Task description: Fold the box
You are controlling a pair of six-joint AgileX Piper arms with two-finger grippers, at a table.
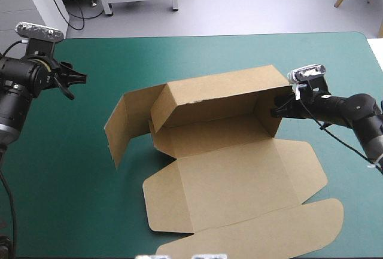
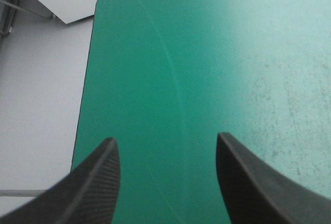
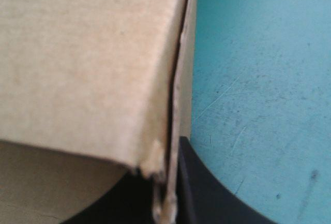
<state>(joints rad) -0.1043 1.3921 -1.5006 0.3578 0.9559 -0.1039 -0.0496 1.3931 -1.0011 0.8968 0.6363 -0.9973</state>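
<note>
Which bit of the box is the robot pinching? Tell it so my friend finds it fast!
On the teal-green table, find the brown box in the middle. Go to its raised end wall on the robot's right. It alone has the right gripper shut on its edge; the opposite flap stands loose, untouched.

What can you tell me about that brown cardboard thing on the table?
The box is one cut sheet of brown board, partly folded. Its back and right end walls stand up, a side flap stands at its left, and the lid panels lie flat toward the near edge of the teal-green table. The right hand pinches the right end wall; nothing else touches it.
</note>
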